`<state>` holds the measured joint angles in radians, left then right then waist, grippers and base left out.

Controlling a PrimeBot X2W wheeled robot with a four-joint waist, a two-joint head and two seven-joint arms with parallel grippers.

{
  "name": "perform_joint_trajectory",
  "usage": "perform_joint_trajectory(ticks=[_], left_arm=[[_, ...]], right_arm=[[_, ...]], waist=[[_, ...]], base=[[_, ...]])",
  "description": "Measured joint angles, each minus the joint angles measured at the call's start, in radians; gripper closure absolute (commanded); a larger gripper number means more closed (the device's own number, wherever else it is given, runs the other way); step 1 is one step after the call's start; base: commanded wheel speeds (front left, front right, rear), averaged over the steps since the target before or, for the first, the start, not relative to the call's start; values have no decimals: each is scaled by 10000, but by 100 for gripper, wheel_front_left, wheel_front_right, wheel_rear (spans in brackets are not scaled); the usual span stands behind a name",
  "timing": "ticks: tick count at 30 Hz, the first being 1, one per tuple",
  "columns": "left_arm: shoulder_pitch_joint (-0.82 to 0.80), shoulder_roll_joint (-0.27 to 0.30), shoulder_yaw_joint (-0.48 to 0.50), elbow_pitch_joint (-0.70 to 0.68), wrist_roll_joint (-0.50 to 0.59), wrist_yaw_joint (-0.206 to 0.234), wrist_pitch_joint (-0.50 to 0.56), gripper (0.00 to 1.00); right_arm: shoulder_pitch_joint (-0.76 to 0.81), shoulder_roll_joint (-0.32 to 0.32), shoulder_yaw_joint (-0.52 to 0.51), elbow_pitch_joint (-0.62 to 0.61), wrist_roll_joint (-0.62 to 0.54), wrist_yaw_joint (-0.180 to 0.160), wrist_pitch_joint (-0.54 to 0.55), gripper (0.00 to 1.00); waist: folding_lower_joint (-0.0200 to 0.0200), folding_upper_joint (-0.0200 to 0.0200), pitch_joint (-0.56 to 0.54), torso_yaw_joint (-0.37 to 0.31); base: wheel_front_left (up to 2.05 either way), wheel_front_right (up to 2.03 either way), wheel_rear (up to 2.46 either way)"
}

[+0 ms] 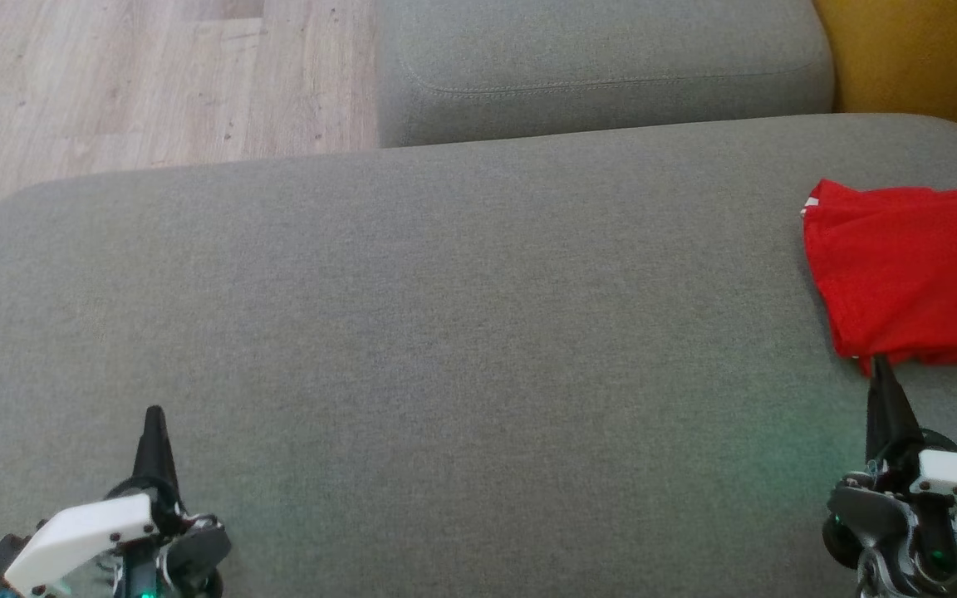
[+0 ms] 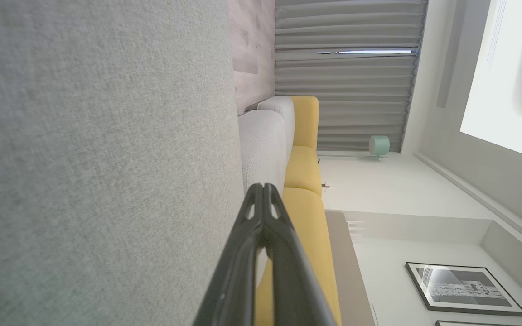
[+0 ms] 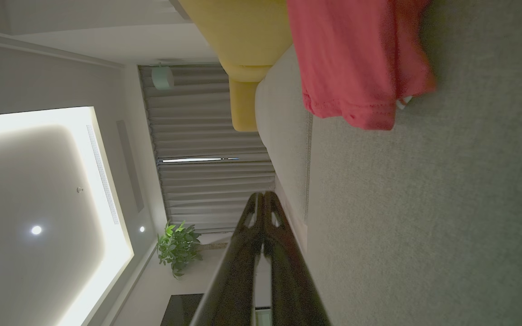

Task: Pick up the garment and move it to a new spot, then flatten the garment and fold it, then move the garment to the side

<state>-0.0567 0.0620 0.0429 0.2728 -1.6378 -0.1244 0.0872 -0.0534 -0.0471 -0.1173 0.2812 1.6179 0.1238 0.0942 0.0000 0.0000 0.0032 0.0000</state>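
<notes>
The garment (image 1: 910, 270) is a red piece of cloth, folded into a rough rectangle at the right edge of the grey sofa cushion (image 1: 445, 332); part of it runs past the frame edge. In the right wrist view the garment (image 3: 351, 59) lies at the top, apart from the fingers. My right gripper (image 1: 881, 365) is shut and empty, its tip just at the garment's near edge. At the lower left my left gripper (image 1: 153, 413) is shut too, with nothing in it, hovering over bare cushion. Both wrist views show closed fingertips (image 2: 263, 188) (image 3: 263, 195).
A second grey cushion (image 1: 603, 66) lies behind the main one. Wooden floor (image 1: 138, 75) shows at the upper left, and a yellow sofa part (image 1: 919, 50) at the upper right. The cushion's rounded edge curves down at the left.
</notes>
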Motion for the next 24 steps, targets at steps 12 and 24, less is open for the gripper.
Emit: perform_joint_trajectory(ticks=[12,24], left_arm=[[0,-33,136,2,13,0,10,100],[0,-50,174,2,29,0,33,100]], right_arm=[[0,0,-29,0,0,0,46,100],[0,0,-73,0,0,0,73,100]], waist=[[0,0,-1,0],[0,0,-1,0]], base=[[0,0,0],[0,0,0]])
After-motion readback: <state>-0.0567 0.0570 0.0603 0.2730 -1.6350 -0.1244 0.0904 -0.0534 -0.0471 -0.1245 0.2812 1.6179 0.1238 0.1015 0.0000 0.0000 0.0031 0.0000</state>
